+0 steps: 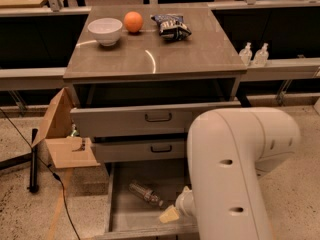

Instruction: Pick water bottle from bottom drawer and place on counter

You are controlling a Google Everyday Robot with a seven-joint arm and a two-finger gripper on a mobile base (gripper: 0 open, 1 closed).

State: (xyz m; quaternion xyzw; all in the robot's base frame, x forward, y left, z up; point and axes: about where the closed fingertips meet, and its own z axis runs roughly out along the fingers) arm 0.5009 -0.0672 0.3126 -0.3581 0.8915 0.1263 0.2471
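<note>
The water bottle lies on its side on the floor of the open bottom drawer, cap end toward the front right. My gripper is low inside the drawer, just right of and in front of the bottle, a little apart from it. Most of the gripper is hidden behind my big white arm, which fills the lower right. The counter is the glossy grey-brown top of the cabinet.
On the counter stand a white bowl, an orange and a dark snack bag. Both upper drawers stand partly out. Two pump bottles sit on the right ledge. An open cardboard box and a black pole are at the left.
</note>
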